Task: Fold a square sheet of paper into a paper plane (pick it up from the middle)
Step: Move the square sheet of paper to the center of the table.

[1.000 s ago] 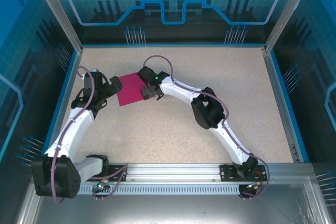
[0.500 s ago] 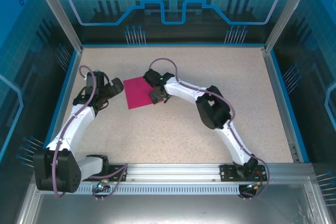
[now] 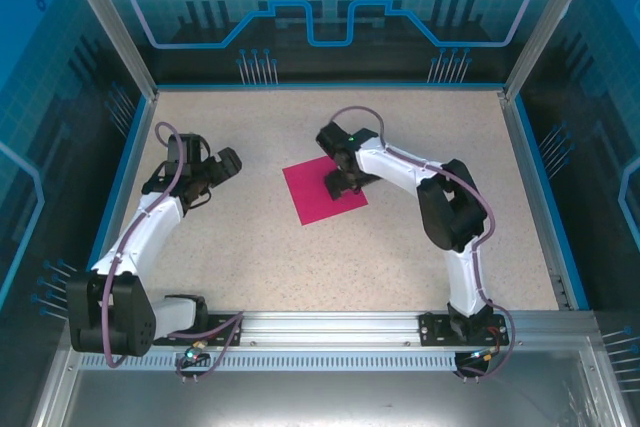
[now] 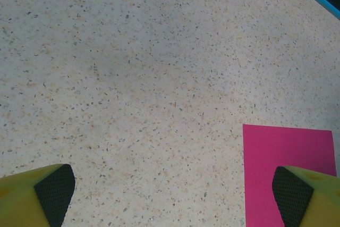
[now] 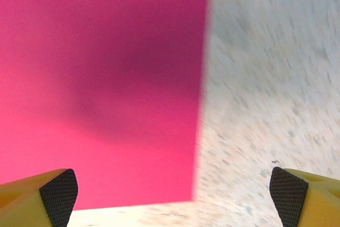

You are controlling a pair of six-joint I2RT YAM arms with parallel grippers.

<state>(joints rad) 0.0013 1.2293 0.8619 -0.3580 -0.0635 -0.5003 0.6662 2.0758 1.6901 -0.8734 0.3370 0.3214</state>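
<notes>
one second has been enough to carry the square sheet of paper (image 3: 323, 190) from the left part of the table (image 3: 300, 267), where it lay just beside the left gripper (image 3: 222, 162), over to the middle of the work area. it now lies flat and slightly turned, with no crease to be seen. the right gripper (image 3: 340, 184) has travelled with it and sits over the sheet's right edge. from the right wrist camera its jaws stand wide, one fingertip over the pink paper and the other over bare table, the sheet's edge running between them. the table there is smeared, which suggests the arm is still sliding. whether the fingertips press on the paper cannot be told, though the sheet moving along with the gripper makes a drag likely. nothing is pinched. the left gripper has stayed on the left, jaws spread wide and empty, now well apart from the sheet, a corner of which shows in its wrist view. for the task this reads as positioning only: the paper is now between both arms, unfolded, and the pick-up from its middle and the first fold are not yet done.
</notes>
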